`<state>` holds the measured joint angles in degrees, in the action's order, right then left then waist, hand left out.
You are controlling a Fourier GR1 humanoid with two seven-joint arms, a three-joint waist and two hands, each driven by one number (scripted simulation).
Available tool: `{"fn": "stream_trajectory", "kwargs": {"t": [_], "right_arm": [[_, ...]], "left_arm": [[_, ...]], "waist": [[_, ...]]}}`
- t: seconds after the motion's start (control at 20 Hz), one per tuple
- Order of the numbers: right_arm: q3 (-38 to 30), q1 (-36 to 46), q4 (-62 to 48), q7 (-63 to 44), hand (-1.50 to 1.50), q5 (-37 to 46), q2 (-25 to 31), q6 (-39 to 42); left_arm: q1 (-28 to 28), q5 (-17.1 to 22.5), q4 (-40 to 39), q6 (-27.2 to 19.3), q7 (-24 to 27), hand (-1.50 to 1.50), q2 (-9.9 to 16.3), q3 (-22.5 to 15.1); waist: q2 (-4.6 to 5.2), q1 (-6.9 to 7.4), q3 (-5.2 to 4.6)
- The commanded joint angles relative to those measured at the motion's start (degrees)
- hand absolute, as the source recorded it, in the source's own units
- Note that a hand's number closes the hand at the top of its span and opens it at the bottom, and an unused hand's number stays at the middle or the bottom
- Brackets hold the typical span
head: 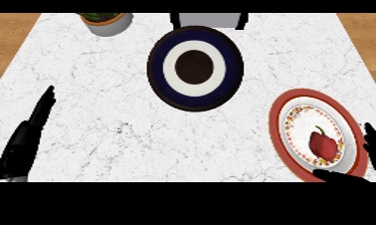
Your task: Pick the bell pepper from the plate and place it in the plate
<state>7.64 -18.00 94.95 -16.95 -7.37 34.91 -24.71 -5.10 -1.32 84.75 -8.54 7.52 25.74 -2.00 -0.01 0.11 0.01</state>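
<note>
Right hand (345, 176) at the lower right edge, dark fingers spread wide, thumb over the near rim of the red-rimmed plate (277, 119), another fingertip at its right rim; nothing held. Left hand (26, 139) at the lower left edge, fingers straight and relaxed, pointing away, resting apart from everything. Bell pepper (323, 143) lying right of centre on the red-rimmed plate, long axis running near to far, stem pointing away. Open marble counter (95, 109) between both hands. Further off, dark blue plate (195, 67) at centre. Plant pot (106, 21) and grey object (209, 19) cut by the far edge.
</note>
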Motion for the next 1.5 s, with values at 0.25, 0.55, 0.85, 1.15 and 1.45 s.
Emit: {"fn": "stream_trajectory", "kwargs": {"t": [0.25, 0.55, 0.85, 1.15, 1.45], "right_arm": [[-3.11, 4.66, -5.50, -2.93, -1.50, 4.52, -3.86, 6.30], [-5.06, 7.79, -17.05, 6.80, -1.50, 6.00, -10.59, 8.53], [-6.04, 6.59, -11.32, 8.01, 1.50, 8.53, -14.13, 6.24], [-5.19, 20.41, -22.75, 9.17, 1.50, 14.43, -9.65, 11.98], [4.47, 30.57, -22.92, 18.17, 1.50, 24.11, 4.40, 27.38]], "left_arm": [[-0.38, -3.79, 5.96, 2.36, -5.14, 0.00, -2.56, 1.05], [-0.04, -3.34, -0.09, 5.39, -0.02, 0.00, -3.32, 5.32], [-1.04, -7.13, 4.72, 3.74, -3.98, 0.00, -6.65, 3.77], [0.25, -7.42, 0.31, 5.95, 1.46, 0.00, -7.98, 4.23], [5.00, -7.21, 2.81, 9.22, 1.01, 0.00, -6.56, 1.82]], "waist": [[-0.04, -0.02, 0.00], [0.02, 0.00, 0.01], [-0.04, -0.21, 0.00], [0.45, 1.64, 0.05], [3.58, 12.56, 0.29]]}}
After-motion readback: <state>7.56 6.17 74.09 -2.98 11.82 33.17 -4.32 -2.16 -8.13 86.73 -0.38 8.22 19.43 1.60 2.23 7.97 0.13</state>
